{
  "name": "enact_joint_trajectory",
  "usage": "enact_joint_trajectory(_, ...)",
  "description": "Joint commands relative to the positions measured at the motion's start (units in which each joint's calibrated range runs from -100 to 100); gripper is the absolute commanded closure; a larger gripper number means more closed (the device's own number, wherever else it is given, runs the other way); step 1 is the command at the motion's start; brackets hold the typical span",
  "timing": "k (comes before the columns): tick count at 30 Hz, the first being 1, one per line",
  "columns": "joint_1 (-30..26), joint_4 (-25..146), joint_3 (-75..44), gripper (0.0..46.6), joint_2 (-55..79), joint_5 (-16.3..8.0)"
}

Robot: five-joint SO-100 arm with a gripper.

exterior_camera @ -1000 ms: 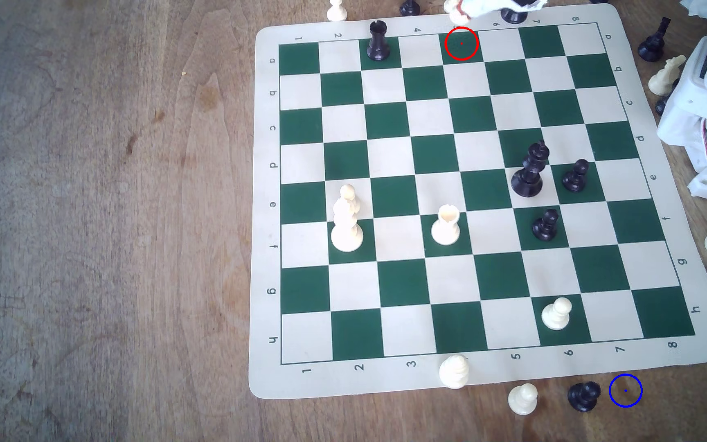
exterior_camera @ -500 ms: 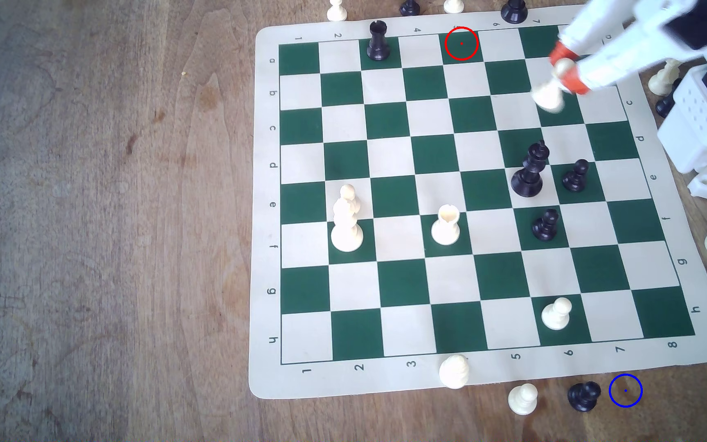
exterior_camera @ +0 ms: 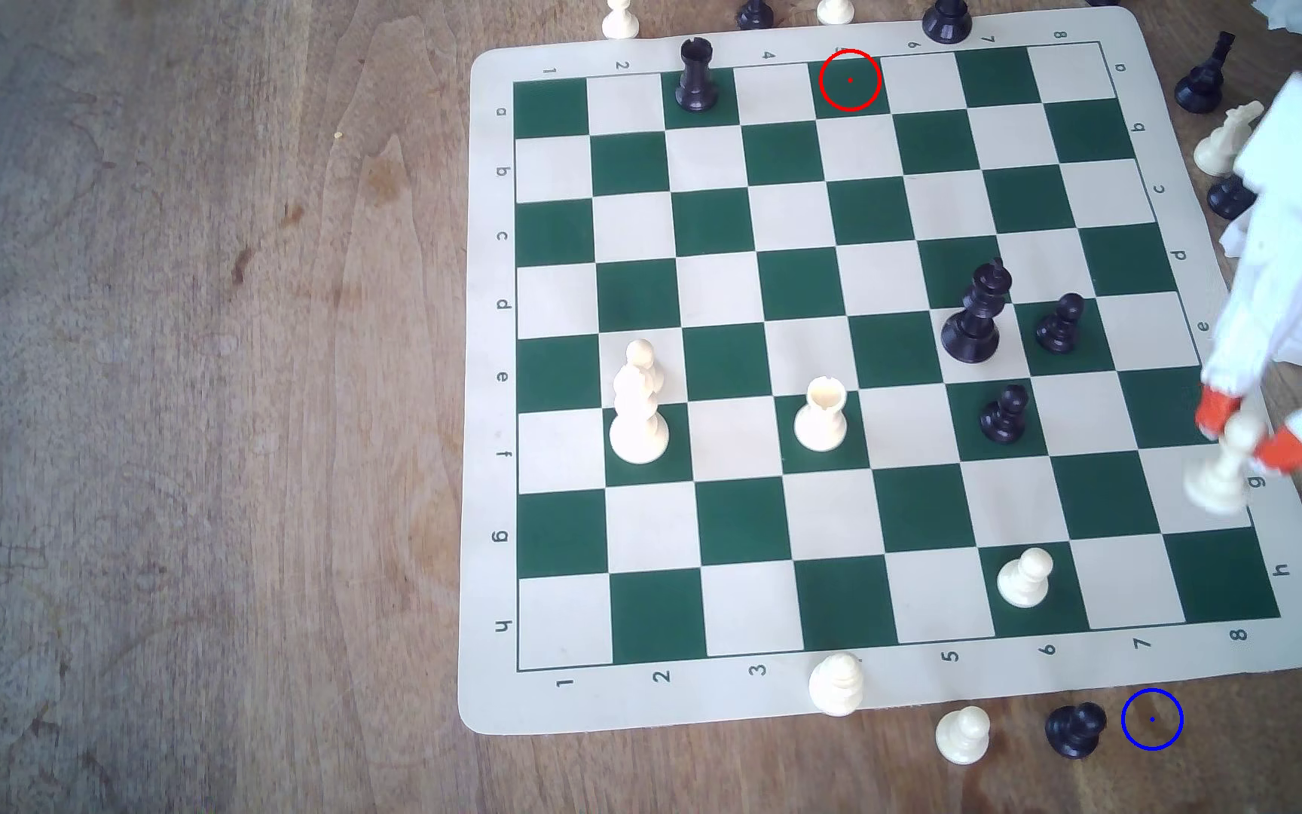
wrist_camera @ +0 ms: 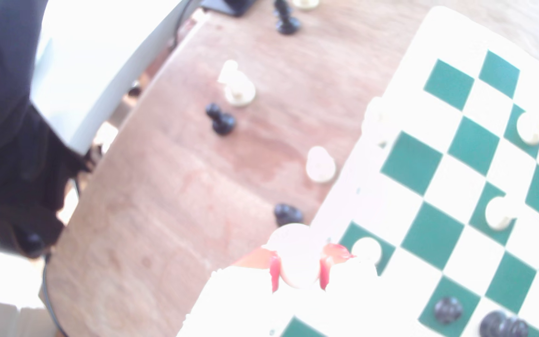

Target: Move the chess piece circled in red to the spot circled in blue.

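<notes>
Exterior view: blurred cream pawn [exterior_camera: 1223,462], flared base.

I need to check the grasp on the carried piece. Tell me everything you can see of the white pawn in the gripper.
The white pawn is small, cream and plastic-looking, with a narrow neck and a flared round base; motion blurs it. The gripper is shut on its upper part, an orange fingertip on each side, and the base hangs free, tilted toward the exterior view's left. It seems lifted above the board at the right-hand edge near row g, short of the blue-circled spot. In the wrist view its round head shows between the pads.
</notes>
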Motion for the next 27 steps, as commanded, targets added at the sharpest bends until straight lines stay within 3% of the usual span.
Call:
enact_joint_trajectory(1,-3.5,-6.5,-1.3,46.4,7.3,0.3)
enact_joint_trajectory(8,-10.6,-12.4,0.1,46.4,17.6,-0.1)
enact_joint_trajectory(27,-10.1,-21.7,2.3,46.3,41.1,1.6)
